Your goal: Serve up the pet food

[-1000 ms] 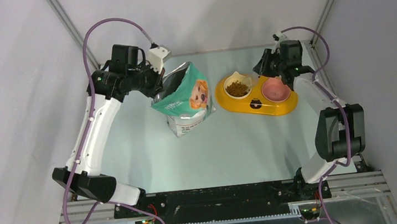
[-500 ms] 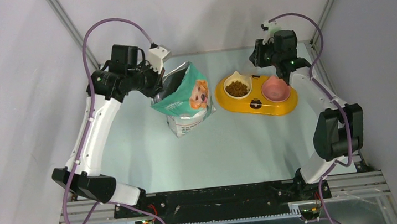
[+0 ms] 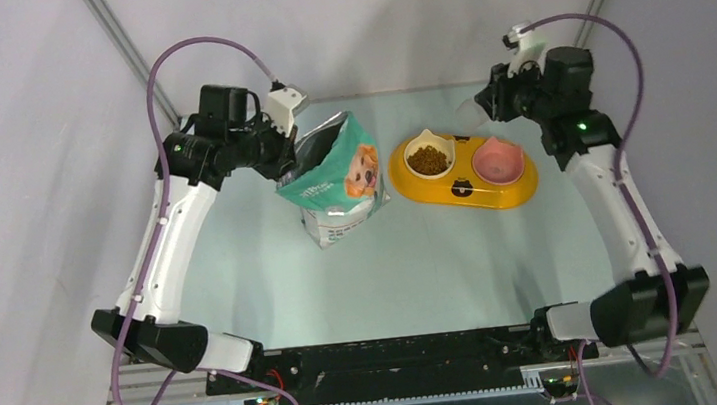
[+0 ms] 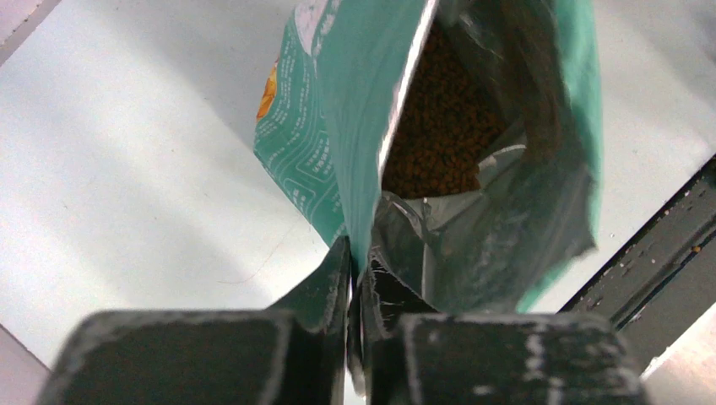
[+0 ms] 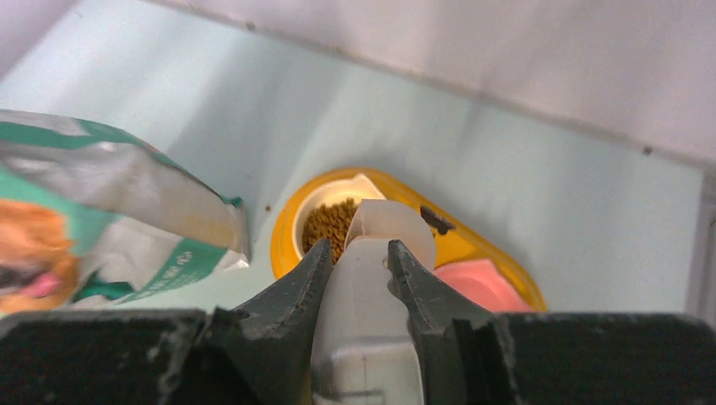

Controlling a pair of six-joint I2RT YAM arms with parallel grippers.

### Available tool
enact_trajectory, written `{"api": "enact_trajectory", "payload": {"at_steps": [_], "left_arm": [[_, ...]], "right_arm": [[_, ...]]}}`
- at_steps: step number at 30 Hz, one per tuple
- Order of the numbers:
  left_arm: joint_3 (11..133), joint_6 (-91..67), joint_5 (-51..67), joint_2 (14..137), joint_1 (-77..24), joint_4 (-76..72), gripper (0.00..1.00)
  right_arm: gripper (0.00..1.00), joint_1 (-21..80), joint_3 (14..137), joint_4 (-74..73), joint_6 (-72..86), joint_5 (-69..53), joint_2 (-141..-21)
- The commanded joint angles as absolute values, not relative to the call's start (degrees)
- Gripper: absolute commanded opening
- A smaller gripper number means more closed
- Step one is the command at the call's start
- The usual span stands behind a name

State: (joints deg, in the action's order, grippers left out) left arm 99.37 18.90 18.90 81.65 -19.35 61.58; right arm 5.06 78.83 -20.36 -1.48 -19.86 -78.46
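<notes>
Pale table (image 3: 421,256). Bag (image 3: 337,180) rim is clamped by left gripper (image 4: 355,253); kibble (image 4: 439,126) is seen just beyond, inside. Scoop (image 5: 384,224) is gripped by right gripper (image 5: 359,246), kibble-filled bowl (image 5: 333,189) ahead.

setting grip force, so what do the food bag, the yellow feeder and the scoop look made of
Bag: probably thin flexible plastic film, teal print outside, silvery foil-like lining, creased and crinkled.
Feeder: looks like hard moulded plastic, smooth glossy yellow.
Scoop: likely rigid plastic, milky translucent, slightly shiny.

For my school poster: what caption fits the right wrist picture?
Right tool gripping a clear scoop, yellow feeder ahead with kibble in one bowl.
</notes>
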Motion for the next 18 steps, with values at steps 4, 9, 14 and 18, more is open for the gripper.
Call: {"api": "enact_trajectory", "payload": {"at_steps": [4,9,14,18], "left_arm": [[98.7,15.9,20.8,79.4,-18.8,60.4,0.37],[96.2,13.1,19.7,78.3,-18.8,56.1,0.4],[94.2,12.1,22.9,76.8,-18.8,54.2,0.16],[92.0,9.6,25.5,75.4,-18.8,50.3,0.01]], "right_arm": [[0.0,10.3,89.9,-28.1,-2.2,-26.9,-69.0],[0.0,17.2,95.8,-31.3,0.9,-32.1,-68.5],[0.0,26.0,101.3,-31.7,4.9,-31.2,-71.1],[0.0,31.5,106.3,-30.3,6.3,-28.3,-75.1]]}}
